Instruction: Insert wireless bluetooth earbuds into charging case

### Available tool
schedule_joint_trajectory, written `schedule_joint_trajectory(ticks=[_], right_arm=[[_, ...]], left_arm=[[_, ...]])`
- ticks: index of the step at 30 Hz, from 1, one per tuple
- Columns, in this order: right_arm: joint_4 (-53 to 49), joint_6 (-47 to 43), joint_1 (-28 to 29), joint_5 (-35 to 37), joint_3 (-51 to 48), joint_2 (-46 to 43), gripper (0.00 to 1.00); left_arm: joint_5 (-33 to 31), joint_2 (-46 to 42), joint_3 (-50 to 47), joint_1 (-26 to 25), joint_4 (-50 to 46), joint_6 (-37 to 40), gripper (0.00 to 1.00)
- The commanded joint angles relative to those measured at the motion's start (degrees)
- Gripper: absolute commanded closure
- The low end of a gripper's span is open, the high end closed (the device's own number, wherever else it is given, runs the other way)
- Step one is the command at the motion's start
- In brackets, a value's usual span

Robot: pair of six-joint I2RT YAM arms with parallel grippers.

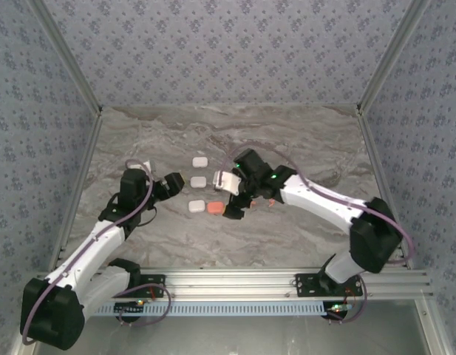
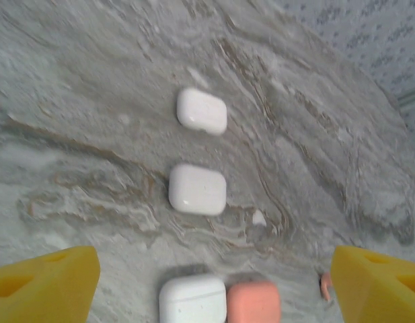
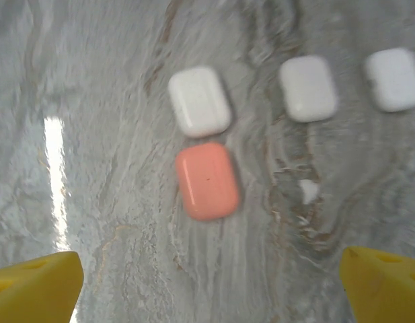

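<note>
The left gripper [image 2: 215,269] is spread wide. Its yellow fingertips [image 2: 46,286] sit at the two lower corners of the left wrist view, and nothing is held between them. In the top view it is above the table [image 1: 301,140], on the left-edge side of a column of cases a little left of the table's middle.

Between its fingertips lies the nearest white case [image 2: 192,299]. The coral case [image 2: 254,303] is close against it on the right-edge side, though whether they touch cannot be told. Going toward the far edge come the middle white case [image 2: 197,190] and then the far white case [image 2: 202,111], each apart from the last.

A small, blurred white earbud [image 2: 259,217] lies on the bare table just beside the middle white case, on its right-edge side. A coral earbud [image 2: 325,286] shows against the inner side of the gripper's right fingertip and is partly hidden by it.

The right gripper [image 3: 210,269] is open just as wide, and its yellow fingertips [image 3: 385,286] hold nothing. In the top view it is on the right-edge side of the coral case. In the right wrist view the coral case is ahead of the gripper with the nearest white case behind it, and the white earbud lies on the gripper's side of the middle white case.
</note>
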Motion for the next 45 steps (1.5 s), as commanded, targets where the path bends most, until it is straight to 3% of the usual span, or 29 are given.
schedule_joint_trajectory(ticks=[1,11,16,24,28,31,39,45], right_arm=[[1.17,-8.02,1.65,2.35,1.32,5.57,0.00],[-1.38,-12.05,2.46,4.64,11.49,22.39,0.25],[-1.93,-12.12,2.55,3.88,12.60,25.50,0.31],[-1.91,-10.49,2.05,3.42,12.59,27.05,0.54],[-1.06,-9.59,0.74,3.58,11.30,24.08,0.68],[1.23,-8.55,-0.31,2.91,8.66,18.81,0.73],[5.37,-6.60,-2.09,4.89,-0.24,-1.53,0.73],[6.80,-6.78,-2.53,5.69,-2.73,-13.25,0.72]], left_arm=[[-2.01,-0.83,1.02,1.27,-2.32,0.71,0.11],[-2.14,-2.71,-0.62,2.31,-3.37,-0.46,0.11],[-2.16,-4.08,-0.70,2.86,-4.63,-0.22,0.10],[-1.78,-4.29,-0.53,3.32,-5.01,0.18,0.09],[0.33,-4.12,-0.18,3.32,-4.11,1.17,0.10],[4.23,-3.47,0.40,3.32,-1.89,2.10,0.11],[23.61,0.12,2.22,2.27,13.00,0.54,0.14],[32.53,3.87,7.93,-5.84,16.95,4.06,0.14]])
